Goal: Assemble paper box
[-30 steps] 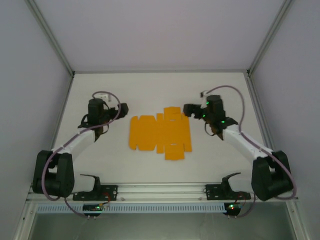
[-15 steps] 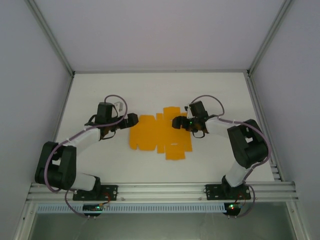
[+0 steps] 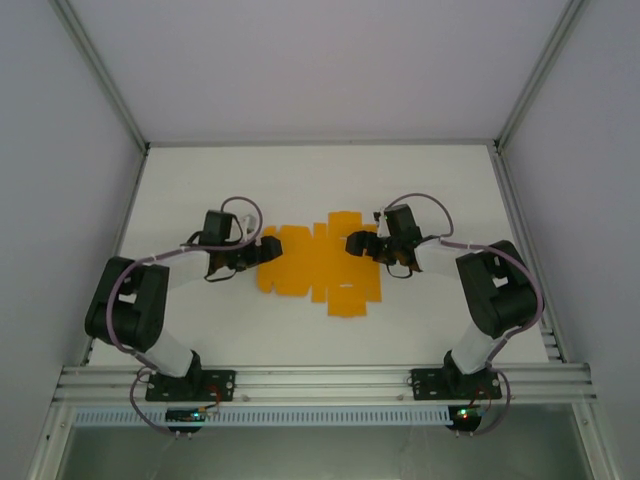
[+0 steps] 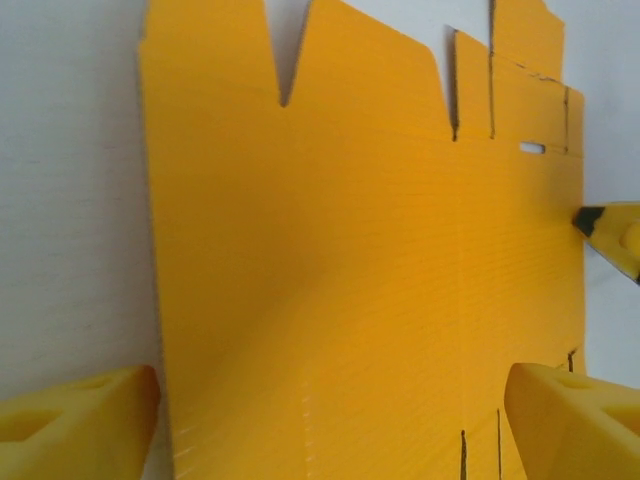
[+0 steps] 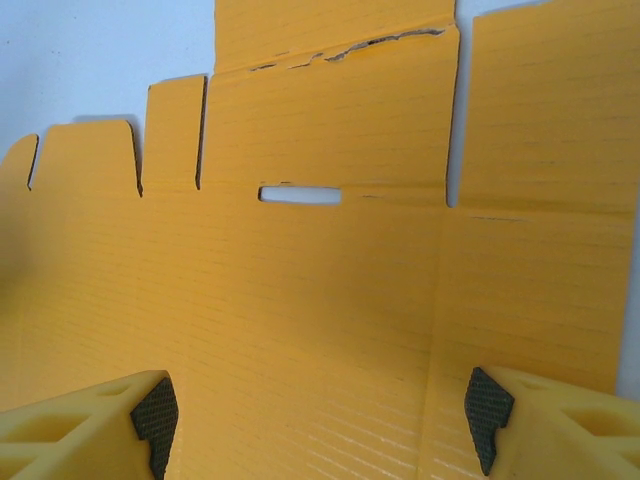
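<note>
We are seeing the paper box (image 3: 318, 272) lying in the middle of the white table (image 3: 300, 185). It is an unfolded die-cut sheet of orange-yellow card, finely ribbed and plain, with flaps and tabs spreading flat.

In the top view the left gripper (image 3: 262, 250) is sitting at the sheet's left edge. In its wrist view its jaws are standing wide apart (image 4: 330, 430) at the bottom corners, with the card (image 4: 350, 280) running between them.

The right gripper (image 3: 358, 243) is reaching over the sheet's upper right part. Its jaws are likewise spread (image 5: 320, 415) across the card (image 5: 330, 300), below a narrow slot (image 5: 300, 194) and a ragged crease.

We are not able to tell whether either gripper is touching the card.
</note>
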Controlling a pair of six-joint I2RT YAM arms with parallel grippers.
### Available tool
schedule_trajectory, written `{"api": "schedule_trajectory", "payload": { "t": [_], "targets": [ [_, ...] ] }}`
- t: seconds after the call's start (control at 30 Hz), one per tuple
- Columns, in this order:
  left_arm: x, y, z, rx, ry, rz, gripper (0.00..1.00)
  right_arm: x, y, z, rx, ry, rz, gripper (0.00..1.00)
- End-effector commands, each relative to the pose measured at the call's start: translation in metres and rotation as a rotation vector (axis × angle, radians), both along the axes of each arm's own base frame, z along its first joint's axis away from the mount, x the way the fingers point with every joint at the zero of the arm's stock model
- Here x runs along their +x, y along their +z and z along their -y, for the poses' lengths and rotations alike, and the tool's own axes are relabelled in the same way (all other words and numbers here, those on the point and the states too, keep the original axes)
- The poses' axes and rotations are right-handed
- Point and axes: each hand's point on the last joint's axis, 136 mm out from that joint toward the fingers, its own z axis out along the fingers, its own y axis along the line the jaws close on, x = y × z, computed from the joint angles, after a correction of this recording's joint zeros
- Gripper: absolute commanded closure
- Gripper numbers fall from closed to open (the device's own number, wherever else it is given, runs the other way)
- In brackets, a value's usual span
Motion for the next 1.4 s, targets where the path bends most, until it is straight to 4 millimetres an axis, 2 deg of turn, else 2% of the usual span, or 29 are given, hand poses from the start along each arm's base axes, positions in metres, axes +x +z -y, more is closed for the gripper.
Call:
{"api": "schedule_trajectory", "payload": {
  "t": [0.0,0.2,0.27,0.37,0.4,0.47,0.57,0.7,0.83,0.97,1.13,1.23,1.37],
  "targets": [
    [0.0,0.01,0.02,-0.131,-0.067,0.015,0.22,-0.036,-0.047,0.016,-0.065,-0.012,-0.186,0.2],
    [0.01,0.023,0.032,-0.246,-0.084,0.044,0.47,-0.03,-0.04,0.012,-0.041,-0.001,-0.154,0.2],
    [0.012,0.029,0.033,-0.256,-0.088,0.06,0.61,-0.025,-0.034,0.011,-0.024,0.009,-0.135,0.2],
    [0.015,0.045,0.034,-0.276,-0.087,0.102,0.93,-0.016,-0.014,0.008,0.015,0.028,-0.082,0.19],
    [0.017,0.051,0.033,-0.278,-0.084,0.116,1.0,-0.012,-0.003,0.008,0.028,0.033,-0.054,0.18],
    [0.02,0.067,0.031,-0.293,-0.071,0.147,1.0,-0.005,0.023,0.01,0.05,0.045,0.013,0.15],
    [0.021,0.101,0.032,-0.351,-0.066,0.209,1.0,-0.001,0.063,0.022,0.066,0.03,0.085,0.1],
    [0.021,0.154,0.029,-0.442,-0.046,0.301,1.0,-0.009,0.105,0.041,0.089,0.023,0.123,0.03],
    [0.019,0.188,0.023,-0.482,-0.042,0.353,1.0,-0.019,0.138,0.038,0.16,0.074,0.212,0.01],
    [0.009,0.221,0.025,-0.573,-0.087,0.399,1.0,-0.023,0.155,0.036,0.24,0.103,0.203,0.02],
    [0.004,0.233,0.023,-0.592,-0.084,0.442,1.0,-0.024,0.173,0.027,0.361,0.164,0.221,0.14],
    [0.001,0.235,0.022,-0.587,-0.088,0.45,1.0,-0.021,0.182,0.029,0.392,0.163,0.243,0.28],
    [0.004,0.228,0.019,-0.557,-0.064,0.437,1.0,-0.021,0.193,0.032,0.416,0.17,0.262,0.53]
  ]
}}
